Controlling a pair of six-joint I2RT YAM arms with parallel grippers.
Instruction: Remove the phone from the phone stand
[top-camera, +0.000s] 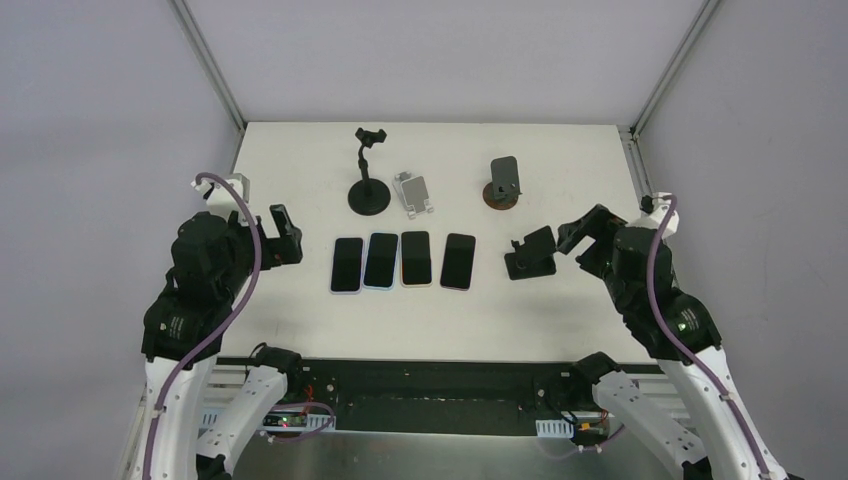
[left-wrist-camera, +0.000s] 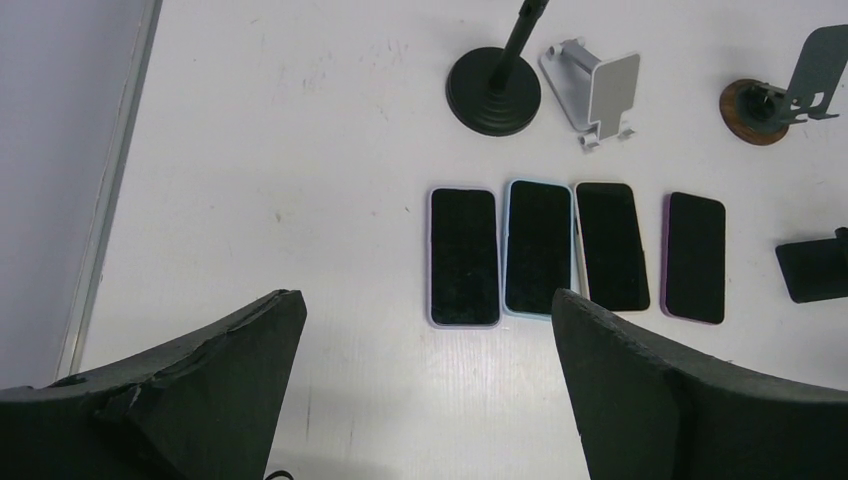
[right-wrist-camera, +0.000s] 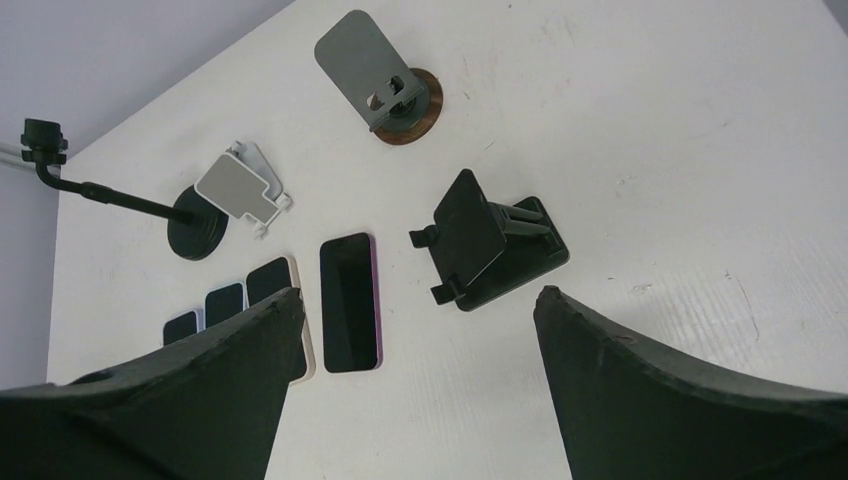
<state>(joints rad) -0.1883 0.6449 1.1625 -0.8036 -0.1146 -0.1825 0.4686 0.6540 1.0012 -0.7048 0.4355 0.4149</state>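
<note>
Several phones lie flat, screen up, in a row at mid-table; the rightmost has a purple edge (top-camera: 458, 261) (right-wrist-camera: 350, 300) (left-wrist-camera: 694, 257). To its right stands a black phone stand (top-camera: 530, 253) (right-wrist-camera: 488, 242) with an empty cradle. My right gripper (top-camera: 580, 236) (right-wrist-camera: 417, 292) hovers just right of that stand, open, with only bare table between its fingers. Left of the row, my left gripper (top-camera: 285, 236) (left-wrist-camera: 425, 295) is wide open and holds nothing.
At the back stand a black gooseneck holder on a round base (top-camera: 368, 195) (left-wrist-camera: 493, 92), a white folding stand (top-camera: 414, 192) (right-wrist-camera: 238, 188) and a grey stand on a brown disc (top-camera: 503, 183) (right-wrist-camera: 385, 75); none carries a phone. Aluminium rails run along both table sides.
</note>
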